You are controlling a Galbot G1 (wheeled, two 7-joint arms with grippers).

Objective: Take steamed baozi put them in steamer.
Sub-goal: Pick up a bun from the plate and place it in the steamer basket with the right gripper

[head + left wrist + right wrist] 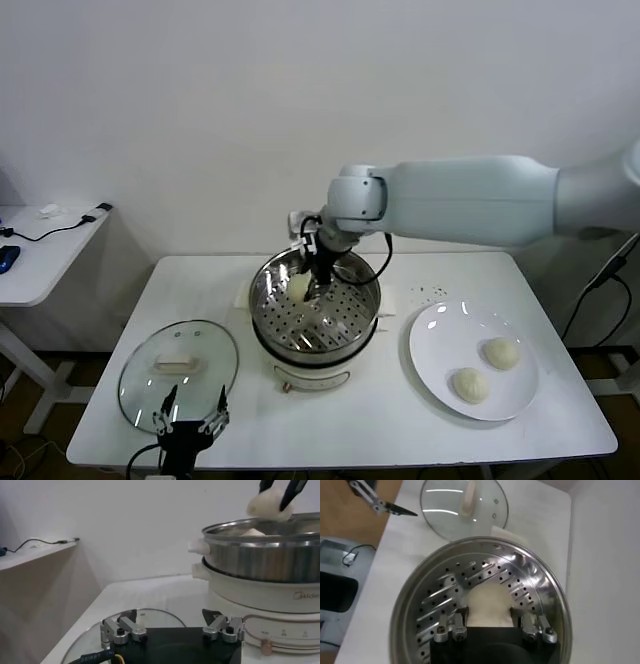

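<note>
Centrally in the head view, the steamer (pixel 315 318) stands on the white desk (pixel 380 420). The right pincer (pixel 318 287) reaches down into the pot from the upper right of the frame and grips one baozi (pixel 298 286) above the perforated tray. Two further baozi (pixel 501 352) (pixel 470 385) lie on the white plate (pixel 440 345) at the right. The glass lid (pixel 178 363) lies flat at the lower left, and the left pincer (pixel 190 422) rests at the bottom edge just below it, fingers spread wide.

In the left wrist view, the left pincer (pixel 172 630) occupies the bottom centre, wide and holding nothing, over the glass lid (pixel 95 635). The steamer (pixel 265 560) fills the right side; at the upper right the held baozi (pixel 268 504) hangs above the rim between dark fingers (pixel 290 492). Another pale bun top shows just inside the rim.

In the right wrist view, the right pincer (pixel 490 625) at the bottom centre is clamped on the baozi (pixel 487 607) over the steamer's (pixel 420 600) perforated tray. The glass lid (pixel 445 505) lies at the top, and the left pincer (pixel 377 500) appears at the upper left.
</note>
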